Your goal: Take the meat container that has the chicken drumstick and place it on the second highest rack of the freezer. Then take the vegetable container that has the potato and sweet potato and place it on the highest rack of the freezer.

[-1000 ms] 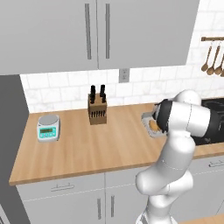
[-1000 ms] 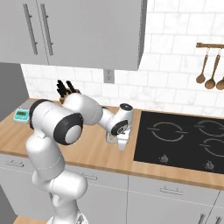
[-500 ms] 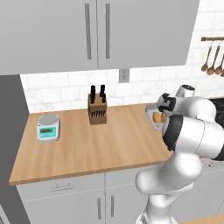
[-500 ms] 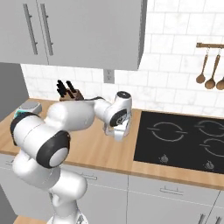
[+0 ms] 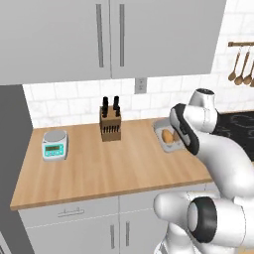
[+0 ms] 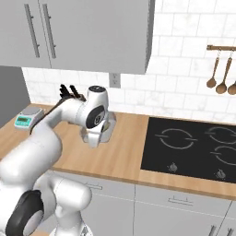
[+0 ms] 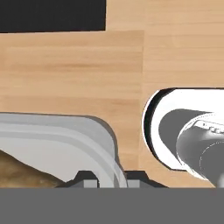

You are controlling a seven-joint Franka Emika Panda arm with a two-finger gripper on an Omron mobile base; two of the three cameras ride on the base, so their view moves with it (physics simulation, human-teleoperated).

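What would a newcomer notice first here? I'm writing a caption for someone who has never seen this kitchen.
The big white arm bends over the wooden counter, its gripper closed on the rim of a grey container holding an orange-brown tuber. Left of that stand a knife block and a small scale; a black cooktop lies to the right.
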